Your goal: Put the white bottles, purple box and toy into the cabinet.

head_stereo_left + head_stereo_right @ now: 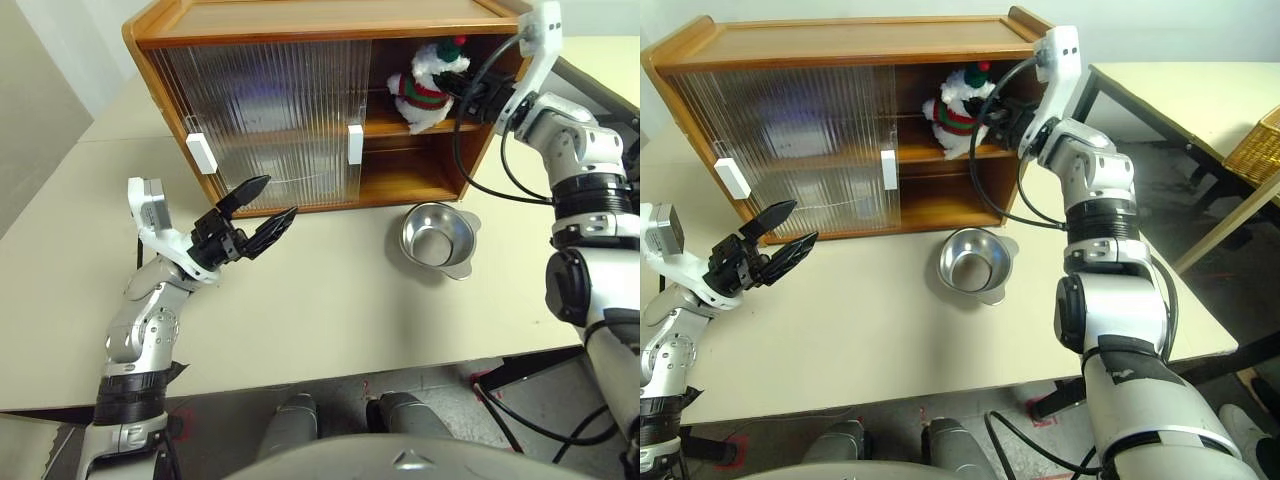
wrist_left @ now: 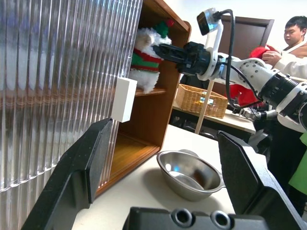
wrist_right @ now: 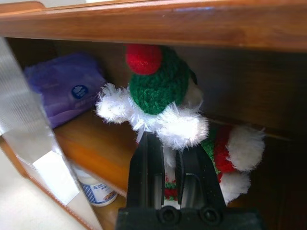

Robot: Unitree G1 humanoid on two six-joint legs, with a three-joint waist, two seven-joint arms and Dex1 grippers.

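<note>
- Right gripper (image 3: 169, 158), clenched on the toy (image 1: 428, 84), holds it inside the cabinet (image 1: 300, 22), upper right of the head views.
- Left gripper (image 1: 258, 218) hangs released, lower left.

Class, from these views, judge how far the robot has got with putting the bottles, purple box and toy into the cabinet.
Done: the purple box lies on the upper shelf and one white bottle stands below it. In hand: the right pincer holds the toy at the cabinet opening. Left: release it. The second bottle cannot be confirmed. The left pincer is open.
</note>
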